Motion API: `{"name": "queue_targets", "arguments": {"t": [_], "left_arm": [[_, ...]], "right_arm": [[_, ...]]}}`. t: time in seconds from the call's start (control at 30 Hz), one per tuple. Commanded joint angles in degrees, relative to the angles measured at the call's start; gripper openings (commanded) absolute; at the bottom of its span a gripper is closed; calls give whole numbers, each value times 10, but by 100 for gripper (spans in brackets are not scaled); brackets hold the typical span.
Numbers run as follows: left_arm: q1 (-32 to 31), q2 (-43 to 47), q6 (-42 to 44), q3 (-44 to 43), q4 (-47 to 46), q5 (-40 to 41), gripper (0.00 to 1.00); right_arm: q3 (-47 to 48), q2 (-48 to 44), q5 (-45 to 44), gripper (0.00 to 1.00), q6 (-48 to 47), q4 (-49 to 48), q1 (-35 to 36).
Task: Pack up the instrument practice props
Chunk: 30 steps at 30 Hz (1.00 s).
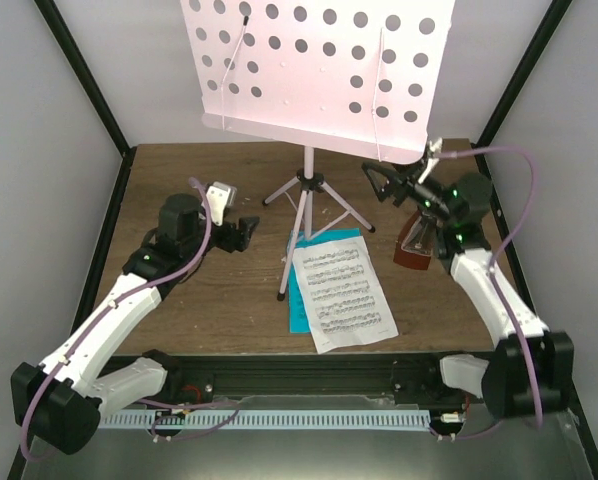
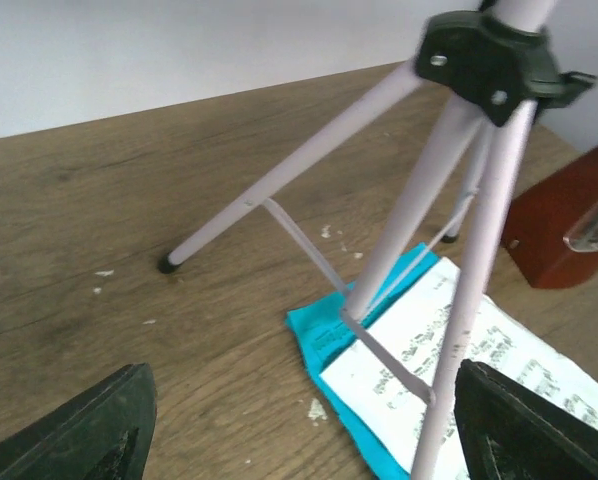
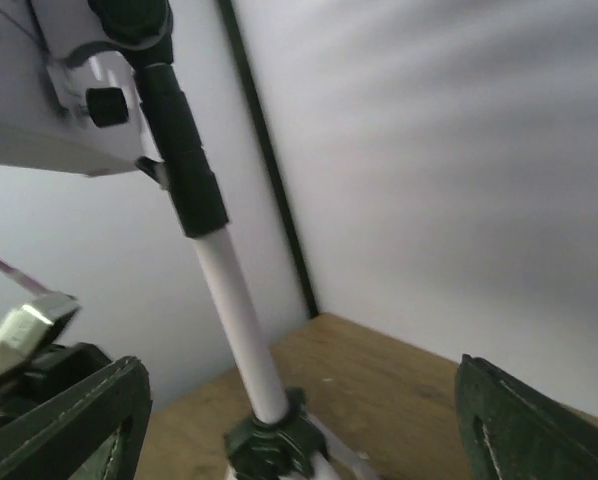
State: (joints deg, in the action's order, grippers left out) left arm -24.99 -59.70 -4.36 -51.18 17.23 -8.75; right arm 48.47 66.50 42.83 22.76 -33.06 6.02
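The pale pink music stand has its hole-dotted desk [image 1: 319, 70] high at the back and its tripod [image 1: 307, 195] on the wooden table. A white music sheet [image 1: 344, 295] lies over a cyan one [image 1: 297, 300] beside the front tripod leg. The brown metronome [image 1: 416, 248] stands right of them, under my right arm. My left gripper [image 1: 241, 232] is open, left of the tripod. In the left wrist view the gripper [image 2: 299, 440] faces the tripod legs [image 2: 279, 190] and the cyan sheet [image 2: 324, 335], holding nothing. My right gripper [image 1: 389, 183] is open near the desk's lower right corner; in the right wrist view the gripper [image 3: 299, 430] faces the stand's pole [image 3: 234, 310].
Grey walls with black frame posts [image 1: 94, 90] close in the table on the left, back and right. The stand's black hub [image 2: 489, 60] joins the three legs. Small white flecks [image 2: 329, 232] dot the wood near the sheets.
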Motion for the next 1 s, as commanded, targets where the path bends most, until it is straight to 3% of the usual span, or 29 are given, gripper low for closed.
{"name": "queue_targets", "arguments": {"t": [0.0,0.07,0.27,0.4,0.6,0.8,0.97], "left_arm": [[-10,13,14,10,-25,-71,82],[-14,10,6,14,-37,-111,80],[-23,-34,-78,13,-113,-237,70],[-23,-93,-94,-44,-79,-245,58],[-32,-150,-85,-76,-70,-246,56],[-42,-200,-65,-104,-47,-247,47],[-43,-234,-50,-119,-41,-234,47]], "right_arm": [[79,87,173,82,131,-108,-2],[103,121,190,80,151,-156,4],[220,200,219,78,126,-114,45],[277,246,237,73,115,-120,72],[368,323,248,63,117,-115,97],[409,357,248,47,75,-81,114],[418,372,263,45,90,-101,121]]}}
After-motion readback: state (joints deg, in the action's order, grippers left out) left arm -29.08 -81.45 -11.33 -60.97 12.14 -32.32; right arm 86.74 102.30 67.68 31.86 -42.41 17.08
